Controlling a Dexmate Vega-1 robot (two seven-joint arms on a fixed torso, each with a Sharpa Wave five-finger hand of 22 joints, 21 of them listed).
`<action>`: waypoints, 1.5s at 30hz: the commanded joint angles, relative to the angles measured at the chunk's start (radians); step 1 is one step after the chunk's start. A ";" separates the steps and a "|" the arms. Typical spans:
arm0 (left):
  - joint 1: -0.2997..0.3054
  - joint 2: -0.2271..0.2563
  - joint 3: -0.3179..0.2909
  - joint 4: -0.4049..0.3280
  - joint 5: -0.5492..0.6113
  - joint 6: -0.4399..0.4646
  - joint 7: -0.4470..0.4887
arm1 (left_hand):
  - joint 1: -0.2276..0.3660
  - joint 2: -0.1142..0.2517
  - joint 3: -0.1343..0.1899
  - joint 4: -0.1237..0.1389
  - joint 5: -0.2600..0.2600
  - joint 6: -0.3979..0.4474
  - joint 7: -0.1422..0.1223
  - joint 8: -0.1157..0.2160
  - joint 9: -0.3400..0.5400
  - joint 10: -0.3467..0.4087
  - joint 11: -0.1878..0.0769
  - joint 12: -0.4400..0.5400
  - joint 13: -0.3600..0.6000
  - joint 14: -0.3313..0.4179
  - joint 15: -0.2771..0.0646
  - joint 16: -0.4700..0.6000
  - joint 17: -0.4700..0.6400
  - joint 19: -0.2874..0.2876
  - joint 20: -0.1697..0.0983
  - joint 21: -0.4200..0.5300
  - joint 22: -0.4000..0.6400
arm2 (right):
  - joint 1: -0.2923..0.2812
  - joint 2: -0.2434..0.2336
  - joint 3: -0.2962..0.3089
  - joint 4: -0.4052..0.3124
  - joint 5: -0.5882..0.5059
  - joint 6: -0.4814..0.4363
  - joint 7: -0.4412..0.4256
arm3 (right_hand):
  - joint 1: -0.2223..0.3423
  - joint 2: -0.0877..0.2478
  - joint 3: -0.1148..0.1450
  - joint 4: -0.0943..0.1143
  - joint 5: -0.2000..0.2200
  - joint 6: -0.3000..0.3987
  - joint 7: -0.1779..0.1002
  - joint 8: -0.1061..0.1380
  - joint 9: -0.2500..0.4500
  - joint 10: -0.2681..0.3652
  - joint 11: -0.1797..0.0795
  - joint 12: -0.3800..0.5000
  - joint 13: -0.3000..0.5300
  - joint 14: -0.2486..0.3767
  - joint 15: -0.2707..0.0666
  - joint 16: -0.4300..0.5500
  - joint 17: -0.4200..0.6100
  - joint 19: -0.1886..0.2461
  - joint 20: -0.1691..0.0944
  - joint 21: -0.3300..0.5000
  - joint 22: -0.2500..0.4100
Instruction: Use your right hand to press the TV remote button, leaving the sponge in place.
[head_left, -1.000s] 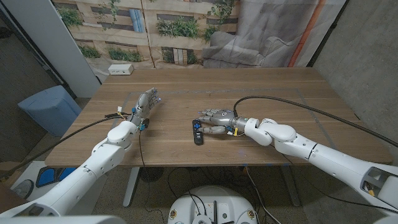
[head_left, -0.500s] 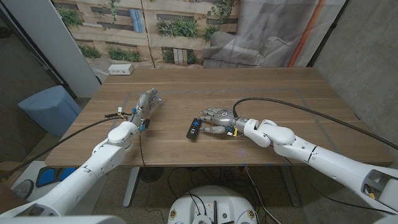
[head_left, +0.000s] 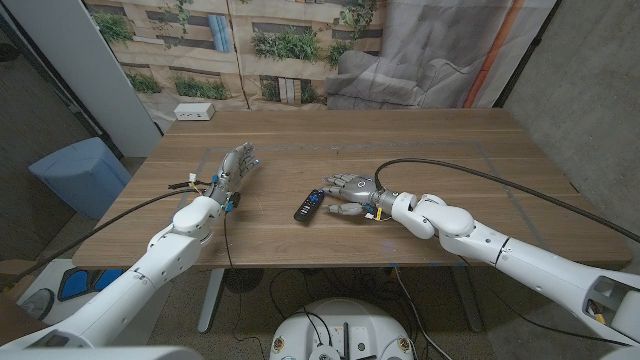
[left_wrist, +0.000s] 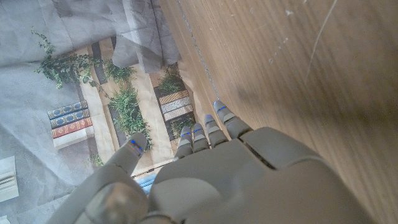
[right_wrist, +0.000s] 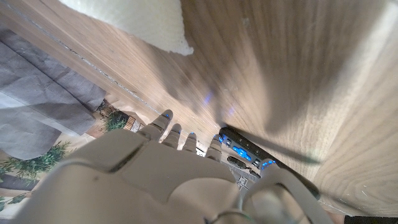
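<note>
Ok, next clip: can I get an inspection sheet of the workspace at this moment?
Surface: wooden table, faint lines marked on it.
Job's things: TV remote lies angled at the right hand's fingertips; pale sponge on the table, seen from the right wrist.
Clutter: nothing seen.
Hands: right hand low over the table beside the remote, contact unclear; left hand empty, fingers apart.
Cables: black cable runs across the table to the right arm; another follows the left arm.
Surroundings: white box at the far left corner, printed backdrop, blue bin beside the table.
</note>
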 joint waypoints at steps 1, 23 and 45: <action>0.009 0.003 -0.004 -0.007 -0.003 0.000 0.004 | -0.012 0.070 -0.001 0.006 0.007 0.000 0.000 0.000 0.001 0.000 0.000 0.002 0.002 0.004 -0.005 0.001 0.002 0.003 0.001 0.005 0.003 | -0.003 0.000 -0.004 -0.007 -0.010 -0.005 -0.006 | -0.008 0.129 0.006 -0.001 0.008 0.009 -0.003 0.007 0.002 0.001 -0.002 0.006 0.003 -0.024 0.003 0.004 0.002 0.002 -0.006 0.007 0.004; 0.011 0.004 -0.006 -0.005 -0.007 0.007 0.008 | -0.013 0.068 -0.002 0.010 0.006 -0.003 -0.009 -0.001 0.001 -0.002 -0.006 0.001 0.001 0.001 -0.011 0.000 0.002 0.002 -0.003 0.005 0.003 | 0.001 0.005 -0.003 -0.006 -0.011 -0.007 -0.003 | -0.006 0.127 0.008 -0.003 0.008 0.019 -0.004 0.009 0.003 0.005 -0.002 0.008 0.003 -0.022 0.004 0.007 0.006 0.008 -0.007 0.009 0.004; 0.005 -0.002 -0.002 0.004 -0.005 0.010 0.013 | -0.014 0.069 -0.002 0.014 0.007 -0.005 -0.010 -0.001 0.001 -0.003 -0.007 0.001 0.001 0.000 -0.011 0.000 0.001 0.003 -0.004 0.005 0.003 | 0.002 -0.014 0.021 -0.034 -0.004 0.012 -0.035 | -0.002 0.128 0.015 -0.006 0.006 0.014 -0.004 0.005 0.003 0.007 -0.003 0.008 0.003 -0.020 0.004 0.009 0.010 0.012 -0.007 0.009 0.003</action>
